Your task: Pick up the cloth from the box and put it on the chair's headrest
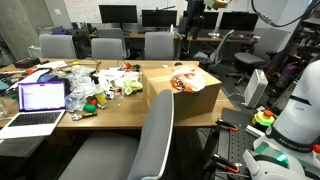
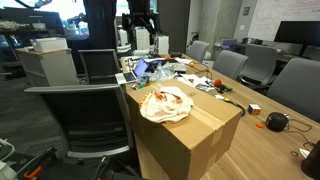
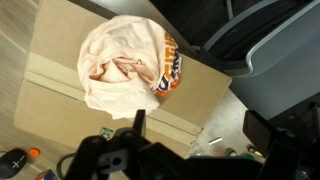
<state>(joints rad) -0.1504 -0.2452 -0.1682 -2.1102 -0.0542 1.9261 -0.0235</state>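
– On top of the box (image 2: 190, 145), how many cloths?
– One cloth (image 2: 166, 103), all crumpled.
– And the claw (image 3: 137, 128)?
– One, high above it. The claw is spread.

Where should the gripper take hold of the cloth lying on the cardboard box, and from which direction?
Pinch the raised wrinkles near the middle of the cloth, coming straight down from above. It lies crumpled on the flat, closed top of the box. Its outer edges look pressed flat against the cardboard, so the bunched folds probably offer the easiest bite.
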